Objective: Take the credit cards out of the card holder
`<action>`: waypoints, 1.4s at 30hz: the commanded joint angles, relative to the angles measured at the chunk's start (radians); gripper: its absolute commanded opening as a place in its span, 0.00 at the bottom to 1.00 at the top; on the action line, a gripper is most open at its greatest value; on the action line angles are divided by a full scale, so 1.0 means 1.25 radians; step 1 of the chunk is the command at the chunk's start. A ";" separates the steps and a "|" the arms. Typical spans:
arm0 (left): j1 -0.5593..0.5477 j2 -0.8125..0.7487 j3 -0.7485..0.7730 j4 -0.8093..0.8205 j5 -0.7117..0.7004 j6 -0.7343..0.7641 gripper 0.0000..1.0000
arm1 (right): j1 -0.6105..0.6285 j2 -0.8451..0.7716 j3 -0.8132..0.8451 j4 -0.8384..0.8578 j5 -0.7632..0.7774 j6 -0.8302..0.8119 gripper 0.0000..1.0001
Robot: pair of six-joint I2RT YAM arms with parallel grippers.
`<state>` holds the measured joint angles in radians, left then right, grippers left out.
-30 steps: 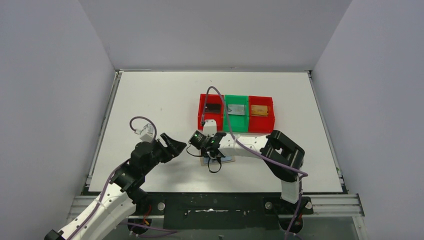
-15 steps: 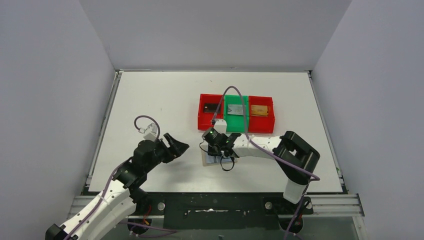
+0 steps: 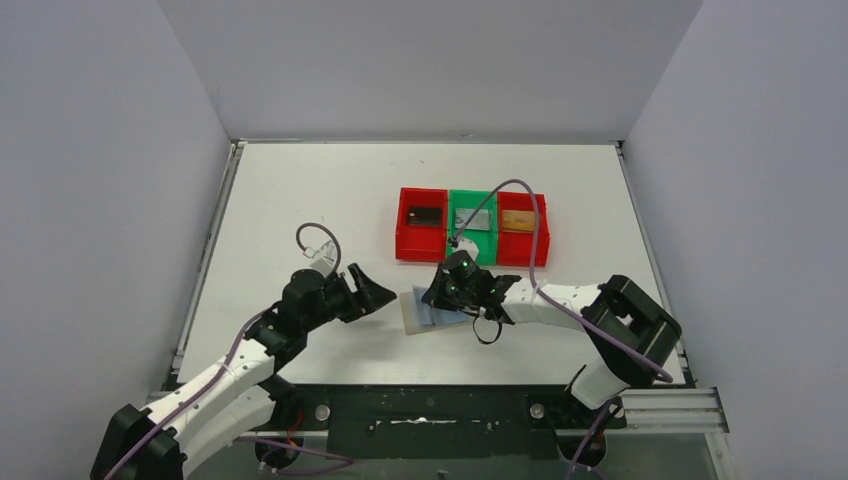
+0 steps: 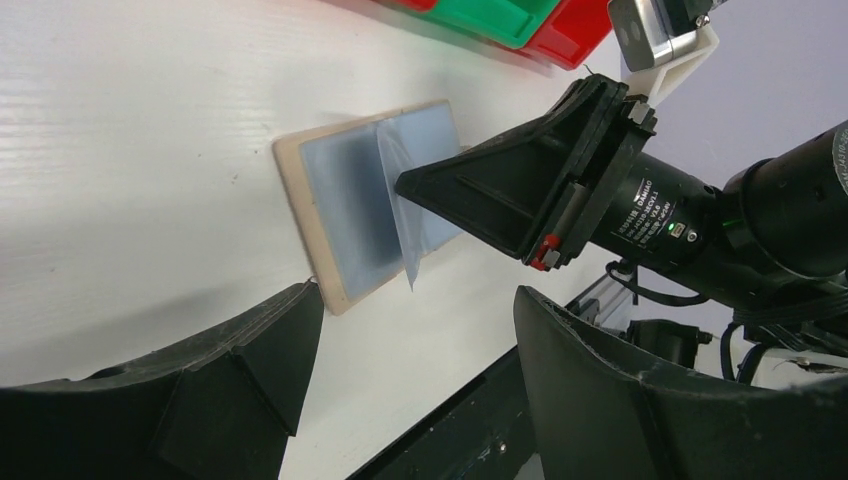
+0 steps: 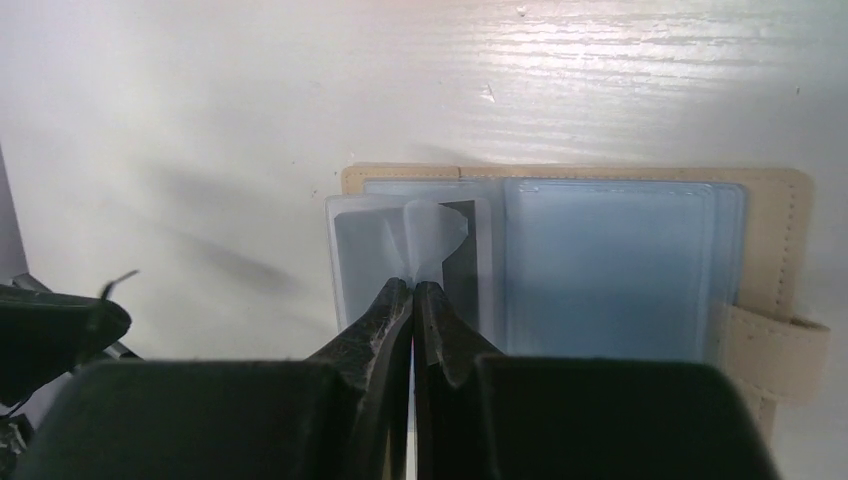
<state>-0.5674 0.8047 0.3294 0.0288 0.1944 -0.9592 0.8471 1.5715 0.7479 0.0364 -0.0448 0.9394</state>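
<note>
Right tool [image 5: 412, 290] has its two fingers pressed together on the edge of a clear sleeve [image 5: 435, 235] of the card holder [image 3: 425, 310], and that thin leaf stands up, curled, from the holder's left half. A dark patch shows behind the lifted leaf; whether it is a card cannot be told. The card holder lies open and flat on the white counter [image 3: 300, 200], pale blue panels up inside a tan rim, with its closure tab [image 5: 775, 340] sticking out from the edge farthest from the raised leaf. The left tool [image 4: 418, 300] hangs just to the left of the card holder with its fingers spread wide, touching nothing. Beyond the card holder, farther from the arm bases, a red tray [image 3: 421, 232], a green tray [image 3: 472, 240] and a second red tray [image 3: 523, 240] sit side by side, holding a dark card [image 3: 426, 214], a grey card [image 3: 473, 218] and a tan card [image 3: 516, 220], one in each.
</note>
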 commanded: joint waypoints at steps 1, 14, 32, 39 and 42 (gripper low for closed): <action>0.001 0.052 -0.002 0.153 0.078 0.012 0.70 | -0.018 -0.046 -0.034 0.113 -0.035 0.027 0.00; -0.033 0.338 0.035 0.333 0.149 -0.008 0.65 | -0.050 -0.053 -0.087 0.178 -0.073 0.050 0.00; -0.073 0.516 0.087 0.451 0.155 -0.017 0.33 | -0.066 -0.057 -0.116 0.203 -0.095 0.053 0.00; -0.065 0.561 0.109 0.454 0.191 0.003 0.33 | -0.074 -0.061 -0.130 0.209 -0.103 0.050 0.00; -0.063 0.567 0.109 0.465 0.205 0.003 0.38 | -0.074 -0.067 -0.136 0.219 -0.110 0.048 0.00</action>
<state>-0.6525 1.5063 0.4278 0.5274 0.4049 -0.9802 0.7624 1.5417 0.5877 0.2405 -0.1734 1.0042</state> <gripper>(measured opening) 0.355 0.022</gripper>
